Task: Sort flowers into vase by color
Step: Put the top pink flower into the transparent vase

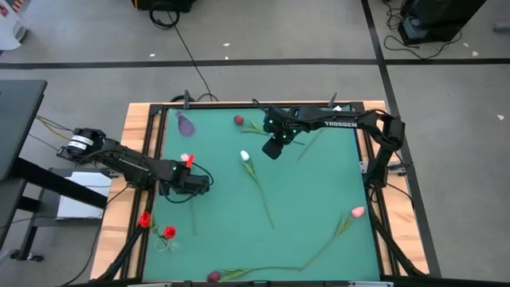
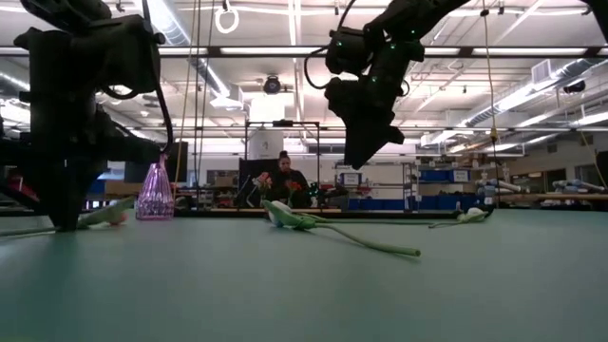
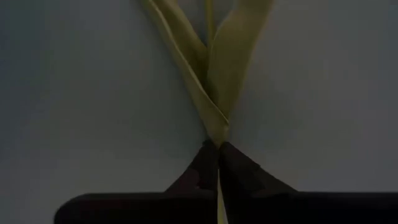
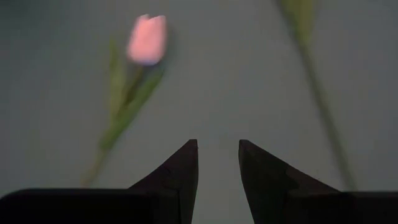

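Observation:
My left gripper [image 1: 195,182] points down at the table's left side, shut on a tulip [image 2: 104,217] whose red-pink head [image 1: 188,159] lies just beyond it. My right gripper [image 1: 275,147] hangs open above the table's far middle, holding nothing. A white tulip [image 4: 147,38] lies on the table ahead of its fingers. A pink one [image 1: 356,212] lies at the right and dark red ones at the far edge [image 1: 238,120] and near edge [image 1: 213,276]. A purple vase [image 1: 186,123] stands far left. My left gripper pinches the tulip's thin stem between its two fingers, just where the green leaves join it [image 3: 217,134]. The fingers come from above, pointing down, and lie across the stem. The tulip lies on the table, its head [image 2: 119,218] and leaves resting flat.
Two red tulip heads [image 1: 144,218] [image 1: 169,232] stand at the table's left near corner. A loose green stem [image 1: 311,143] lies by the right gripper. Black frame rails [image 1: 374,159] border the table. A person [image 2: 283,180] sits in the room behind.

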Controlling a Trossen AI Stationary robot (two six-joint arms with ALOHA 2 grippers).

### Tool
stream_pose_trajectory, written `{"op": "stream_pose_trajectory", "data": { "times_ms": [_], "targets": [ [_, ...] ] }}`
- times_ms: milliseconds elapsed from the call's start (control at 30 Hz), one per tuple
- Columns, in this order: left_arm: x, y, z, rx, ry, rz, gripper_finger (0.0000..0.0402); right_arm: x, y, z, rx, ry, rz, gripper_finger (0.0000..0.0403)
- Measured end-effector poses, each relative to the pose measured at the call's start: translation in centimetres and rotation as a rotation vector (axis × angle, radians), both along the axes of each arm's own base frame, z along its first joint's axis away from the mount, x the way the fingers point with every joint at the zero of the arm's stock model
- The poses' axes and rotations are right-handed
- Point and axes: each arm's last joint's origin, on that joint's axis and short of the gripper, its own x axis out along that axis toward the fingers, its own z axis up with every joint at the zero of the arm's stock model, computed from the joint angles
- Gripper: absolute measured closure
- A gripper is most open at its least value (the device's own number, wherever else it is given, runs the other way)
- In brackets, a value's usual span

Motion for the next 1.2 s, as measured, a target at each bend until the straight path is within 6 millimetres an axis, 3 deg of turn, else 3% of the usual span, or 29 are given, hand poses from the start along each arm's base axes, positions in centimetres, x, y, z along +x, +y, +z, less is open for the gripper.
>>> {"op": "stream_pose_trajectory", "data": {
  "times_ms": [100,267,467,633,767,1033,1200],
  "targets": [
    [0.5,0.1,0.5,0.047,-0.077,-0.047,0.0394,0.6,1.4,0.1,0.045,-0.027,-0.004,0.0277],
    [1.8,0.1,3.8,0.153,-0.249,-0.196,0.0396,2.9,3.7,1.0,0.050,-0.212,-0.011,0.0273],
    [2.0,0.4,10.2,0.331,-0.466,-0.386,0.0396,6.0,6.0,4.3,0.140,-0.649,0.019,0.0248],
    [1.0,0.9,15.8,0.516,-0.606,-0.536,0.0396,6.8,6.4,5.9,0.168,-0.821,0.042,0.0220],
    [0.5,1.2,18.7,0.634,-0.653,-0.666,0.0397,7.2,6.9,7.3,0.139,-0.965,0.089,0.0214],
    [1.3,1.3,20.9,0.757,-0.790,-0.859,0.0397,7.4,7.0,9.2,0.054,-1.167,0.100,0.0227],
    [1.5,1.3,21.3,0.796,-0.819,-0.909,0.0397,7.4,7.0,9.4,0.031,-1.191,0.130,0.0267]
  ]
}}
